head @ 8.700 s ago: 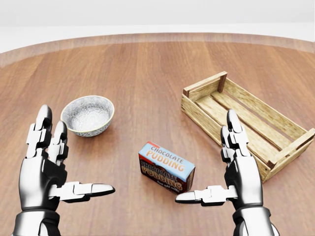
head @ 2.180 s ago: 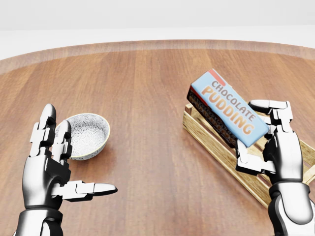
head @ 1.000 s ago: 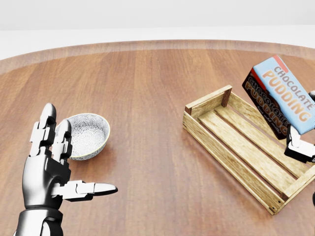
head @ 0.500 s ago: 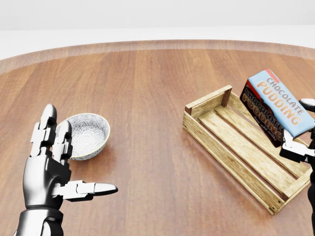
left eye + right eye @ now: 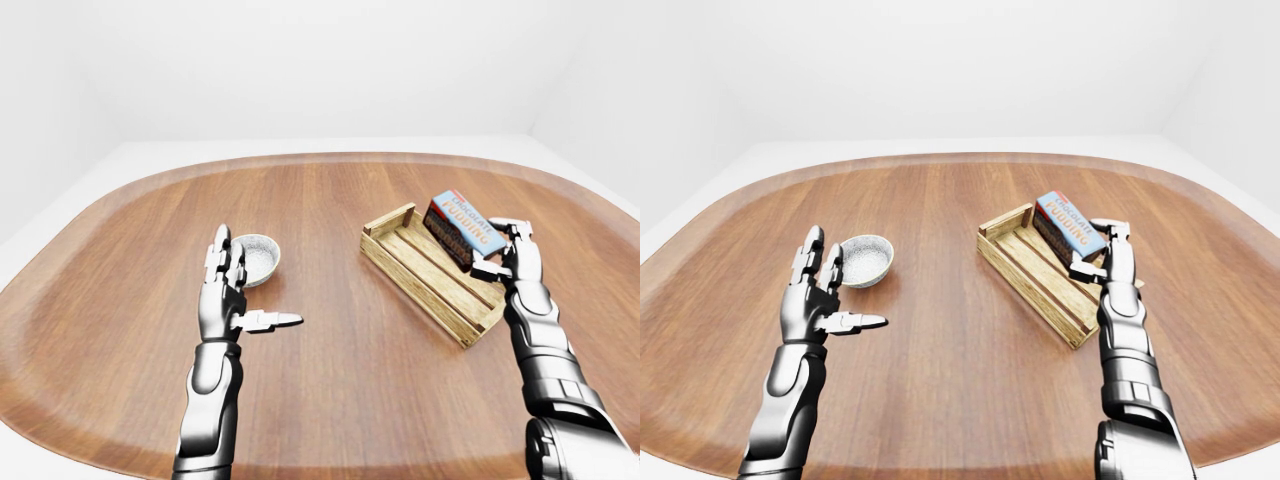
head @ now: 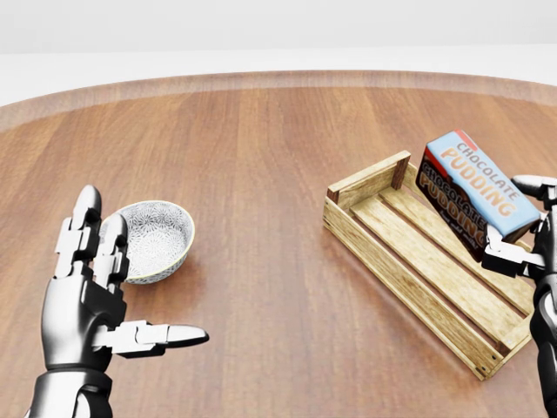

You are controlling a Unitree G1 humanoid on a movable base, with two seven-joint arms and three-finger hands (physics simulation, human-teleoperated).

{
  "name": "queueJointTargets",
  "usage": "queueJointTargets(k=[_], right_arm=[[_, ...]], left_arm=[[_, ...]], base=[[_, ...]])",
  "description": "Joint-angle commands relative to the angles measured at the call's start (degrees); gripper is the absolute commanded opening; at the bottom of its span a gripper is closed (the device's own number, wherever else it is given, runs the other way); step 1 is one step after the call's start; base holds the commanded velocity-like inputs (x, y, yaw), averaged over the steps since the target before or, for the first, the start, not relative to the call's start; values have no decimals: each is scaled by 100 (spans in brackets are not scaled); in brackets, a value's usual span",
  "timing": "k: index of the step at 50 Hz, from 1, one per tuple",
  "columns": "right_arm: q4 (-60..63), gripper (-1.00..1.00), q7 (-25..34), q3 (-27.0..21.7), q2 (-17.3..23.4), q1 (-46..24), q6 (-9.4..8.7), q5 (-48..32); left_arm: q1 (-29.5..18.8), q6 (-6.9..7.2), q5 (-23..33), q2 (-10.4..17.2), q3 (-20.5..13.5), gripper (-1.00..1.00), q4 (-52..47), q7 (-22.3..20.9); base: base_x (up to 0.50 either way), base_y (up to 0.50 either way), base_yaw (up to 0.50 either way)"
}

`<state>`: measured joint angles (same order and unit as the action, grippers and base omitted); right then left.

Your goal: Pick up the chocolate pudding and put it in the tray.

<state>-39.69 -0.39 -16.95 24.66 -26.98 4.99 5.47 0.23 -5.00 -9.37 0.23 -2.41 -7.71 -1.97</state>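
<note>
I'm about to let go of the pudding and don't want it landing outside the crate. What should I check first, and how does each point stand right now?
1. Grip: right hand fingers closed on the chocolate pudding: ok.
2. Box over the tray: it overlaps the tray's right part in the head view: ok.
3. Box low enough to release: tilted, and contact with the slats: cannot tell.
4. Tray interior free of other things: ok.
5. Left hand and bowl away from the tray: ok.

Bright, even, sharp renders with soft shadows and no glare.
</note>
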Motion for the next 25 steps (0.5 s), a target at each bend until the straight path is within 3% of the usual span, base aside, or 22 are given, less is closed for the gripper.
queueJointTargets(k=[1,25], right_arm=[[-956,-100,-134,138,70,-465,1,138],[-2236,-100,-292,348,140,-1136,1,90]], left_arm=[[0,0,-37,2,-16,100,-23,-18],[-6,0,-37,2,-15,100,-21,-21]], base=[[0,0,0],[0,0,0]])
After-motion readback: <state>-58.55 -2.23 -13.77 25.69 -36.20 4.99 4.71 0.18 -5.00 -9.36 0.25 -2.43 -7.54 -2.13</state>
